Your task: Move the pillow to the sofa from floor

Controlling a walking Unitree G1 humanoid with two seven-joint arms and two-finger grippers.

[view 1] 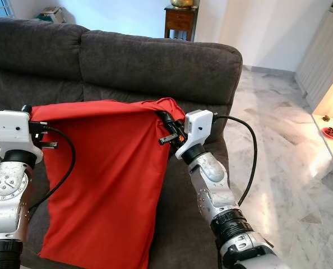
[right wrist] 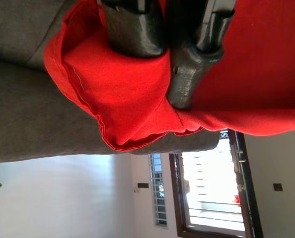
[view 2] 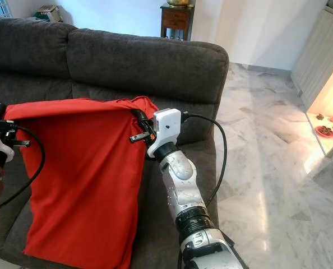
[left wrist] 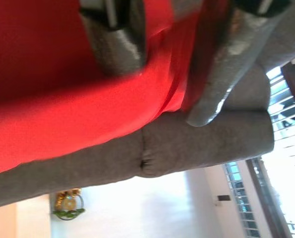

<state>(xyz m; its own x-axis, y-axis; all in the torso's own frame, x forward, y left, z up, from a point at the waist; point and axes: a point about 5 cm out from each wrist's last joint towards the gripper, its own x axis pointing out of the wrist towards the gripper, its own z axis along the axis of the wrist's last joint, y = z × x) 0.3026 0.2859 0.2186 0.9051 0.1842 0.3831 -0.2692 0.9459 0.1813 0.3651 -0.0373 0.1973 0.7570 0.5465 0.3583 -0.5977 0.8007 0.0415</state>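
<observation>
The red pillow hangs limp by its top corners against the dark grey sofa front

The left tool's fingers are open around the red pillow, which lies against the grey sofa; a barred window shows beyond the sofa.

Marble floor, pale and glossy, across the right half of the frame. Dark wooden side table at top centre against the white wall, a brass-coloured object on top. Stacked items at upper left. Lit shelf with small red dishes at right edge. Barred window beyond.
</observation>
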